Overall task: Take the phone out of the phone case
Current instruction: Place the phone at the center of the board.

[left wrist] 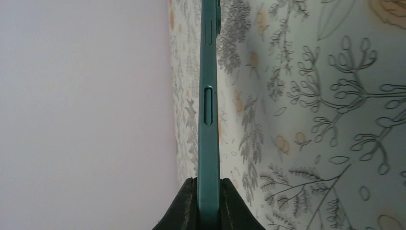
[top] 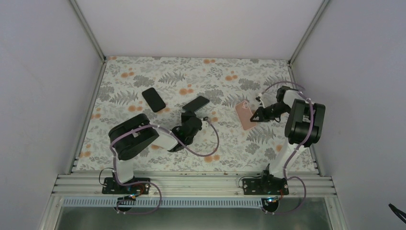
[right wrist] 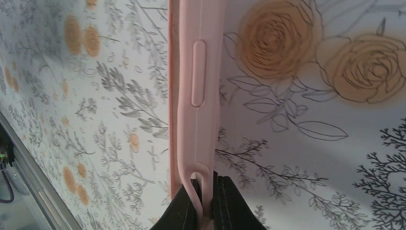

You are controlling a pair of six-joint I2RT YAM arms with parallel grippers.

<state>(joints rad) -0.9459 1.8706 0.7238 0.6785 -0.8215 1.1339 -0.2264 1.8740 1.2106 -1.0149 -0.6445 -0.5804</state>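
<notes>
My left gripper (top: 190,116) is shut on a dark teal phone (top: 196,103) and holds it by one end above the table. In the left wrist view the phone (left wrist: 208,120) stands edge-on, side buttons showing, clamped between my fingers (left wrist: 186,211). My right gripper (top: 255,115) is shut on a pink phone case (top: 244,115) at the right of the table. In the right wrist view the case (right wrist: 198,96) is edge-on and its thin wall is pinched and bent between my fingers (right wrist: 229,206). The phone and the case are well apart.
A second black phone-like slab (top: 153,99) lies flat on the floral tablecloth (top: 215,76), left of the held phone. Grey walls enclose the table on three sides. A metal rail (top: 191,184) runs along the near edge.
</notes>
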